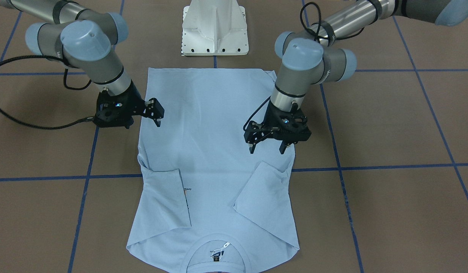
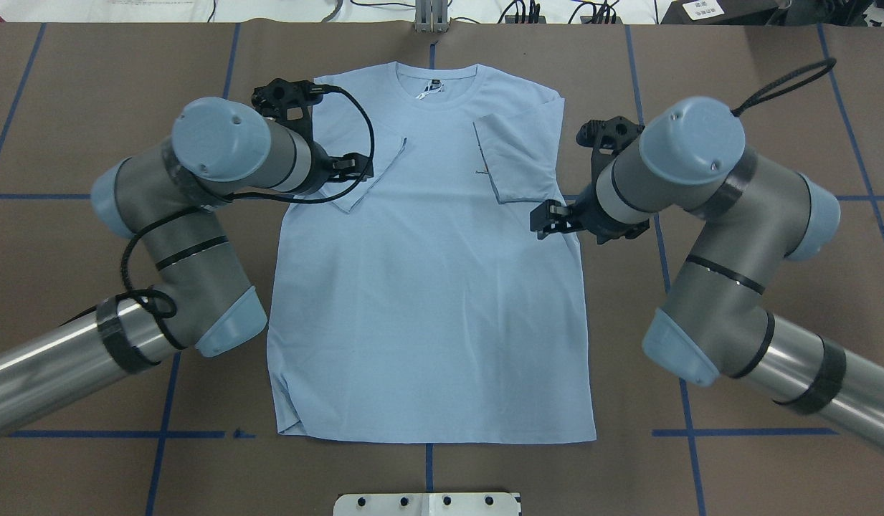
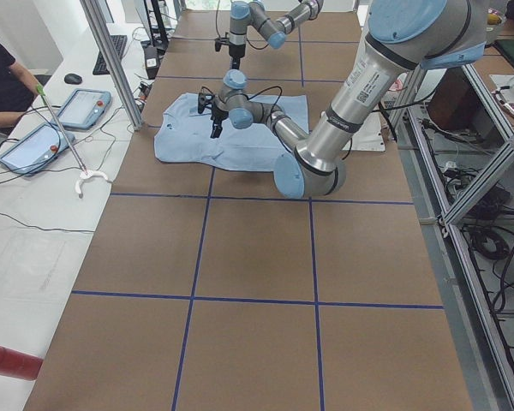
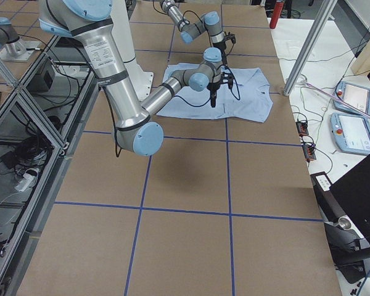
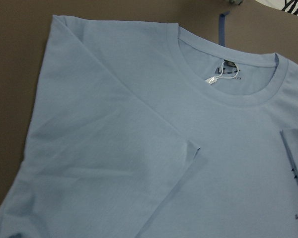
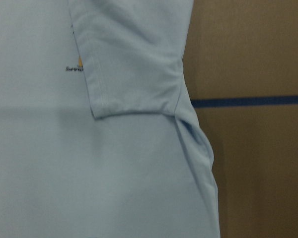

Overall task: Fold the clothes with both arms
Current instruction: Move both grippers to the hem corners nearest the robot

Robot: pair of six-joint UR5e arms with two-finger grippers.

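left hand [image 1: 267,150], right hand [image 1: 158,113], both open

Overhead, with the shirt [image 2: 427,301] as dial, the left arm [image 2: 219,143] hangs over its 10 o'clock edge and the right arm [image 2: 692,136] over 2 o'clock, barring those sides. The middle lies open down to 6 o'clock, where a white base [image 2: 427,504] stands beyond the hem.

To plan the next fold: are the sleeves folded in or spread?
Folded in: both sleeves lie flat on the shirt.
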